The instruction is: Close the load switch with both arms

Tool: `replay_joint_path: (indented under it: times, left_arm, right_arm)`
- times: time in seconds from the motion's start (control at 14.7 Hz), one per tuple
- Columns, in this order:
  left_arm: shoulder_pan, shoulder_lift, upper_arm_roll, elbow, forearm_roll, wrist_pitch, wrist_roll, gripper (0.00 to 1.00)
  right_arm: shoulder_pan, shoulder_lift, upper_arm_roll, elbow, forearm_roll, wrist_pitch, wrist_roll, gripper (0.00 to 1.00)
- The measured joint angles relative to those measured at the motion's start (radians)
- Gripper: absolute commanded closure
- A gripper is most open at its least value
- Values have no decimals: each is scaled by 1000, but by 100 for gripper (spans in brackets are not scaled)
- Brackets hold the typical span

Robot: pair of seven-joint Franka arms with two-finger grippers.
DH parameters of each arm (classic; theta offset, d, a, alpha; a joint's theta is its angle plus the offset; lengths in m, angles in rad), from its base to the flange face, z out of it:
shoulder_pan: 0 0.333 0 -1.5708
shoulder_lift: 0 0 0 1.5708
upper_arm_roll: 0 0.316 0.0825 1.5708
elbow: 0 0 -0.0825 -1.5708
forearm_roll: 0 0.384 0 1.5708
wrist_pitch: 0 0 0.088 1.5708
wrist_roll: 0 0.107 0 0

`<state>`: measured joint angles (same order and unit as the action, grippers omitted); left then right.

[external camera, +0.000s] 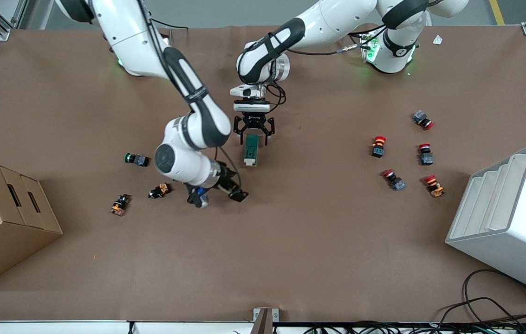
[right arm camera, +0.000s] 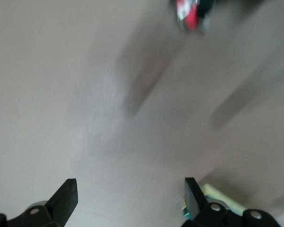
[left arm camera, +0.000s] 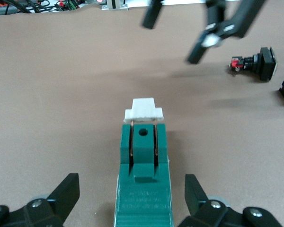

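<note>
The left claw (external camera: 253, 133) spreads wide astride one dark-green rectangular load switch (external camera: 250, 150), its white lever tab (left arm camera: 143, 109) pointing toward the front camera. The right claw (external camera: 218, 194), also wide, hangs over bare brown tabletop (external camera: 290, 241) just beside that tab. Five red-capped pushbuttons (external camera: 378, 146) lie well apart toward the left arm's end.

I see the brown table (external camera: 290, 241) carrying the dark-green load switch (external camera: 250, 150) at centre frame, lying flat, its white tab toward the lower edge. At lower left sits a cardboard box (external camera: 3, 218); at lower right, a white stepped bin (external camera: 509, 213). Five red-capped pushbuttons (external camera: 378, 146) scatter at mid-right. At mid-left lie a green-capped pushbutton (external camera: 135, 159) and two orange-bodied ones (external camera: 119, 204).
</note>
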<state>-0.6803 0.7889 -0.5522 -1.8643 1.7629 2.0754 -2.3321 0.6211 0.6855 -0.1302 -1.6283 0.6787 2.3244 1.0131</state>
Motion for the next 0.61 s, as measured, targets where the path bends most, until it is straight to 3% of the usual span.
replay_joint_path:
  times: [0.34, 0.61]
  left_arm:
    - [0, -96, -15, 94, -315, -1, 119, 1]
    - [42, -187, -11, 250, -660, -7, 373, 0]
  right_arm:
    - [-130, -57, -12, 58, -435, -108, -48, 0]
    - [-312, -163, -18, 65, -506, -272, -447, 0]
